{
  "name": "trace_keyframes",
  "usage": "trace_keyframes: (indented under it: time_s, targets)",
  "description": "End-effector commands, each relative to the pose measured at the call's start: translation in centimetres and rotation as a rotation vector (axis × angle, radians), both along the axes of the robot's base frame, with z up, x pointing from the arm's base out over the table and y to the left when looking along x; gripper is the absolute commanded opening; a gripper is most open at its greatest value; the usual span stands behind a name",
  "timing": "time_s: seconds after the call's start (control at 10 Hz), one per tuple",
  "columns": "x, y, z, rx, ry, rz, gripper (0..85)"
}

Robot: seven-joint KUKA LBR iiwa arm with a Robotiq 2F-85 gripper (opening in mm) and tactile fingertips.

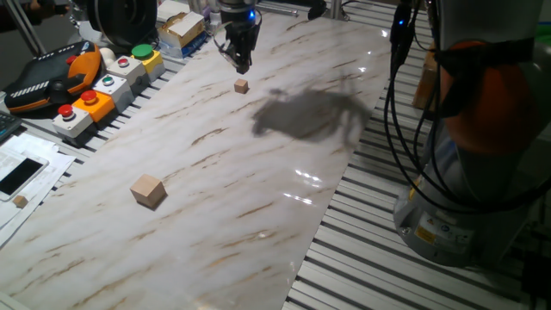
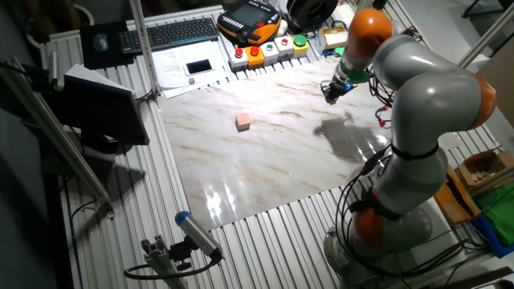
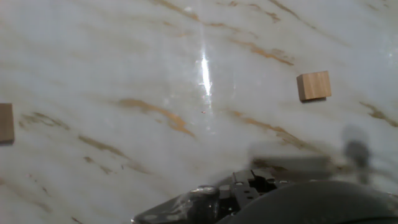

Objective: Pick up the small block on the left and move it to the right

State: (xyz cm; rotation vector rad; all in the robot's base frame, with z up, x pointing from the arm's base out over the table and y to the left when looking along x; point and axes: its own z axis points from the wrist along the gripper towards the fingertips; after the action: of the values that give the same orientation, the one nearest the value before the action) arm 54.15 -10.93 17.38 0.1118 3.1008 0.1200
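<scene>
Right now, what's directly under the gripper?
Only bare marble table shows under the gripper. The small block sits just beside that spot, apart from the fingers and untouched. The hand view shows no hidden object beneath.

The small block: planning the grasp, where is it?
In one fixed view, the small block lies on the marble table, just below the gripper.

Arm reaches forward, wrist bent downward; gripper (image 1: 241, 62) hangs fingertips-down, empty; its jaws are closed.
</scene>
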Motion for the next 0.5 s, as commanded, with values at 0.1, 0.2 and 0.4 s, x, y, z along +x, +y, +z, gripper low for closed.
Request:
trace_keyframes:
  time_s: [0.1,0.2,0.4]
  targets:
    - [-0.01,0.00,0.02,-0.115,-0.022,-0.052,0.7]
    - [-0.01,0.00,0.02,-0.119,-0.016,-0.064,0.7]
    - [-0.01,0.00,0.02,-0.117,-0.006,-0.076,0.7]
